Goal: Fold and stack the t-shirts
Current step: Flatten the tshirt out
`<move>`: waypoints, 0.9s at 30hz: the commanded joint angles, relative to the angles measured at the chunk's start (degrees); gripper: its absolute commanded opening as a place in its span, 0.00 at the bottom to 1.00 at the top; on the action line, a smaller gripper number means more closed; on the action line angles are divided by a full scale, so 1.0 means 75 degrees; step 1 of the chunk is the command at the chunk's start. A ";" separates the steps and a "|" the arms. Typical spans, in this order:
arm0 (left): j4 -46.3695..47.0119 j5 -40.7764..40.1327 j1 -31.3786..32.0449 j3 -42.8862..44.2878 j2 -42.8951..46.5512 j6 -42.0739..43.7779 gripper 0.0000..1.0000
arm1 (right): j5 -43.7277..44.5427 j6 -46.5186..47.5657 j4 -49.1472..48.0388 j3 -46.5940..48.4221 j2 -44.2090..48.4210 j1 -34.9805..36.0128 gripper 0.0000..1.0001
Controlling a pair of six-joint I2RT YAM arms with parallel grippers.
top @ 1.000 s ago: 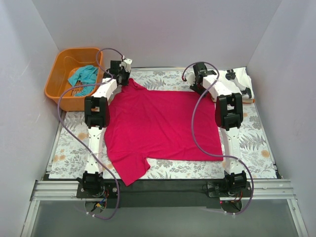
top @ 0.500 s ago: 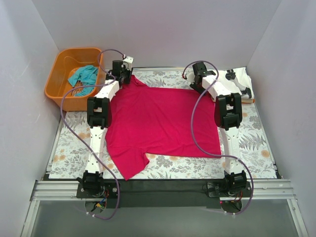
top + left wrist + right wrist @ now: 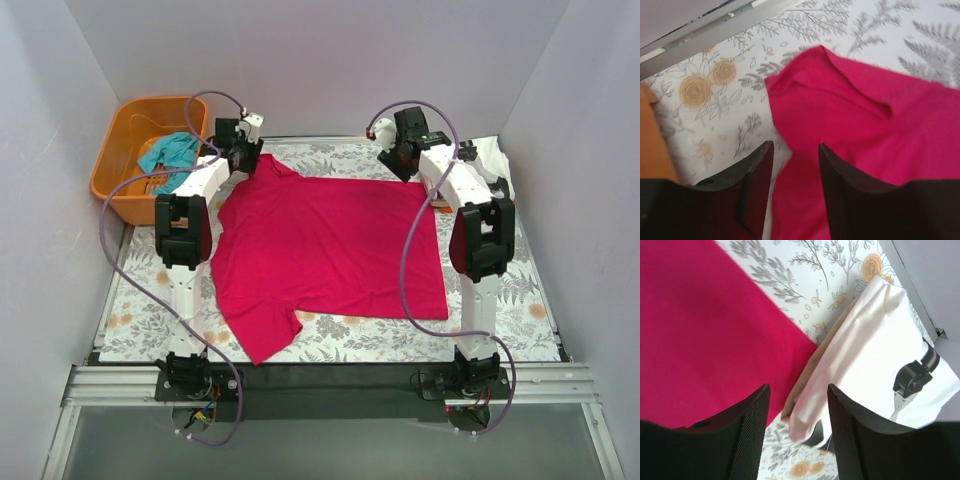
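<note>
The magenta-red t-shirt [image 3: 330, 250] lies spread flat on the floral table, one sleeve at the far left corner [image 3: 840, 95] and one hanging toward the near edge. My left gripper [image 3: 243, 152] is open above the far left sleeve [image 3: 796, 150]. My right gripper [image 3: 392, 158] is open above the shirt's far right corner [image 3: 700, 330], next to the folded white t-shirt with black marks [image 3: 485, 165], which also shows in the right wrist view [image 3: 875, 355]. The teal t-shirt [image 3: 170, 153] lies crumpled in the orange basket [image 3: 120, 180].
The orange basket stands on the table's far left corner; its rim [image 3: 652, 145] shows in the left wrist view. White walls close in the back and both sides. The floral cloth [image 3: 510, 290] covers the table around the red shirt.
Both arms have risen. The red shirt's far edge has settled flat; its far left sleeve was let go.
</note>
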State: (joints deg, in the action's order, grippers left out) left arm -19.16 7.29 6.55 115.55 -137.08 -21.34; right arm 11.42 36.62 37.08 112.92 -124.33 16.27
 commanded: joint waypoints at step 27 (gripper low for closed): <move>-0.0797 -0.1230 -0.0861 -0.4955 0.2691 0.1626 0.18 | -0.2986 -0.0546 0.1513 -0.4497 0.1719 0.0864 0.22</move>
State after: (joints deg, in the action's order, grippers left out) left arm -19.68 3.05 2.31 78.65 -116.51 -11.88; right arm -5.89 34.22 47.05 81.52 -112.31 20.32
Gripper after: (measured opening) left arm 0.182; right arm 0.215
